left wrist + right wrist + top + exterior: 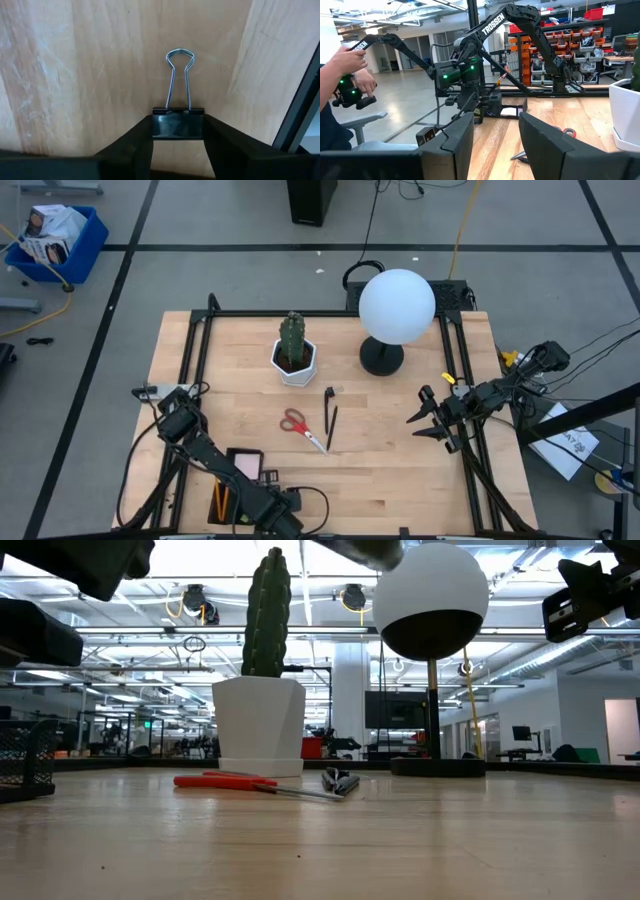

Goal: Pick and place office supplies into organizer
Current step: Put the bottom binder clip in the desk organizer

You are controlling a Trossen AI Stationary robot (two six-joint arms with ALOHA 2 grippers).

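My left gripper [178,131] is at the table's near edge [287,518], just right of the black organizer [232,492], and is shut on a black binder clip [178,122]. A pink sticky-note pad [247,464] and an orange pencil [220,499] lie in the organizer. Red-handled scissors [297,423] and thin dark pens [330,415] lie flat mid-table, also in the low view as scissors [228,781] and pens [341,781]. My right gripper [424,416] hovers open near the table's right side, clear of everything [496,132]. My left gripper pinches the clip's black body [178,126] between its two fingers, one on each end of the body. The fingers come from above, pointing down at the wood. The clip's silver wire handles [179,80] stick out forward past the fingertips.
A cactus in a white faceted pot [294,352] and a white globe lamp on a black base [396,308] stand toward the far side. Black frame rails [462,430] run along the table's left and right. A person's hands [351,67] show beyond the table.
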